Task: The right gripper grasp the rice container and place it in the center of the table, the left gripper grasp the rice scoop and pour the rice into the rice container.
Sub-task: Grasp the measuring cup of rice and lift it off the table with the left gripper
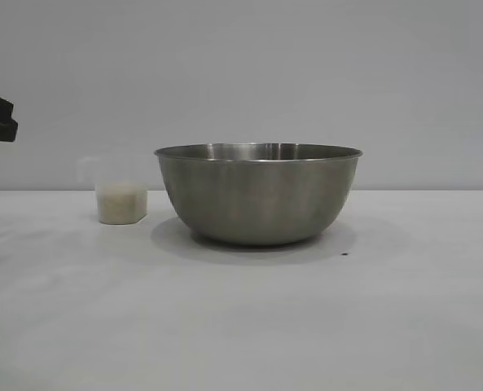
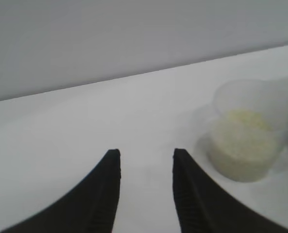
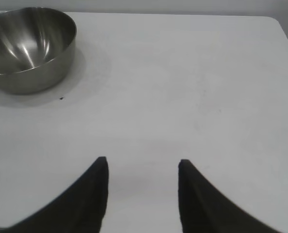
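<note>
Brushed silver rice container (image 1: 258, 195), clear rice scoop (image 1: 120, 192) of white rice (image 1: 121, 203), white table (image 1: 241, 318).

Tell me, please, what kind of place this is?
Probably a robot test bench, not a kitchen: a plain white table before a bare grey wall, holding only a steel bowl and a small plastic cup of rice, with black grippers nearby.

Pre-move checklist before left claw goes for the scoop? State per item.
1. Rice container at table centre, upright: ok.
2. Rice scoop upright, beside container, apart: ok.
3. Rice in scoop: ok.
4. Left claw open, empty, short of scoop: ok.
5. Left claw lined up on scoop: not ok, scoop sits off to one side.
6. Right claw open, empty, clear of container: ok.
</note>
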Robot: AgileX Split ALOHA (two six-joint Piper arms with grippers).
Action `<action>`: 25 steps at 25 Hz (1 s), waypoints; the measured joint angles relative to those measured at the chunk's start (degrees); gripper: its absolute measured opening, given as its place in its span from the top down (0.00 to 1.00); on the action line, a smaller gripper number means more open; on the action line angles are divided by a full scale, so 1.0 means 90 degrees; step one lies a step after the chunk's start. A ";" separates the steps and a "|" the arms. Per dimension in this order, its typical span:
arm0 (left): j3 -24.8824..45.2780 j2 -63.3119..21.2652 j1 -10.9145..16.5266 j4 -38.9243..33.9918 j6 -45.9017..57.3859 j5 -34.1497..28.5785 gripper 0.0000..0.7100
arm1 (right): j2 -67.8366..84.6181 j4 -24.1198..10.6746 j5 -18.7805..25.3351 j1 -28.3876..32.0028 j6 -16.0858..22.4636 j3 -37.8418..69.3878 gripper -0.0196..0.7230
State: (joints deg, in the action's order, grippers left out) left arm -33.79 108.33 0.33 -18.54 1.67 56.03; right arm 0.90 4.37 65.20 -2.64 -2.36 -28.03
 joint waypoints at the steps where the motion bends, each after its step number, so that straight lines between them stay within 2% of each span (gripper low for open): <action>1: 0.0000 0.0061 0.0000 -0.0103 0.0000 0.0035 0.62 | 0.0000 0.0000 0.0000 0.0000 0.0000 0.0000 0.61; 10: 0.0000 0.0528 0.0000 -0.0738 0.0141 0.0356 0.62 | 0.0000 0.0000 0.0000 0.0000 0.0000 0.0000 0.61; 25: 0.0000 0.0591 0.0000 -0.0753 0.0155 0.0438 0.62 | 0.0000 0.0000 0.0000 0.0000 0.0000 0.0000 0.61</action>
State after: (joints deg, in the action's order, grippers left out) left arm -33.79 113.65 0.33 -25.32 3.07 59.97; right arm 0.90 4.37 65.20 -2.64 -2.36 -28.03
